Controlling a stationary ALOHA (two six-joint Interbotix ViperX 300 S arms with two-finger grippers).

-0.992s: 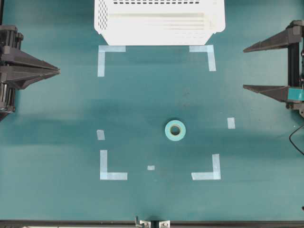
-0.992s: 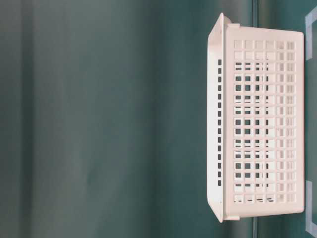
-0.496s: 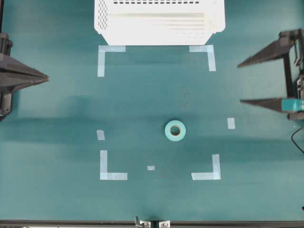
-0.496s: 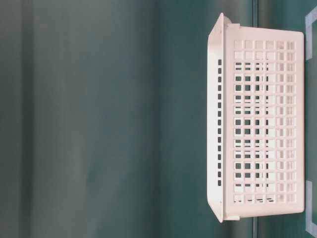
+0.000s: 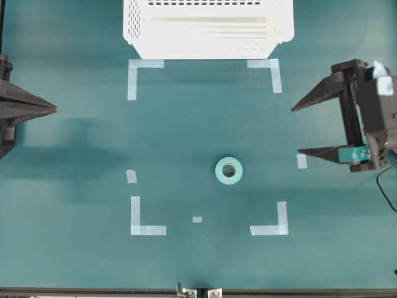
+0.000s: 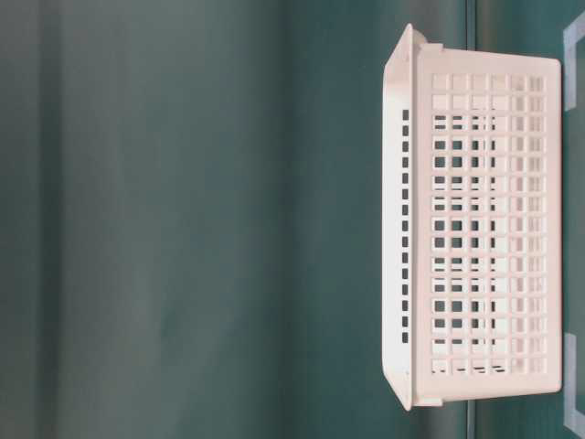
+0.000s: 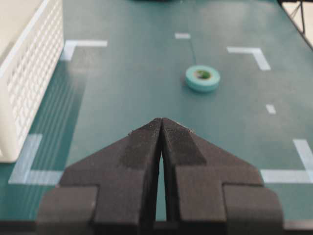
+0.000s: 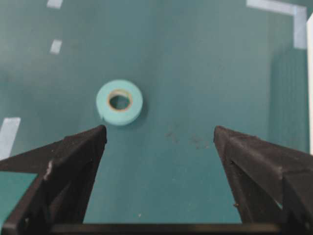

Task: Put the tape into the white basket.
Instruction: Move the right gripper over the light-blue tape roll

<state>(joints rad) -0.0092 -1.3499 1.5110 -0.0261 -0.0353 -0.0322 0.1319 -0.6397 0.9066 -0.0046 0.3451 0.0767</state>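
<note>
Left pincer (image 5: pixel 53 109): we see it at the left edge of the overhead view, its jaws pressed together with nothing between them; it sits well apart from the tape, so we judge it is parked clear to leave the middle of the bench to the other arm.
Corner marks (image 5: pixel 146 215): we read these pale strips as framing the patch of bench where the roll is laid out (they are flat tape, not the thing to move).
White basket (image 5: pixel 208 28): we see it at the far edge of the bench, just beyond the upper corner marks, open side up, so a roll can be dropped in from above.
Tape (image 5: pixel 229 170): it lies flat on the bench with its hollow core facing up, inside the marked frame toward the lower right, well apart from the basket; lying flat, it offers its outer rim to a grip from the sides.
Right pincer (image 5: pixel 296 129): its jaws stand wide and hold nothing, tips pointing toward the roll from the right; in the wrist view the tape (image 8: pixel 119 102) sits ahead and left of the gap, so we judge a shift that way is needed before closing.
</note>
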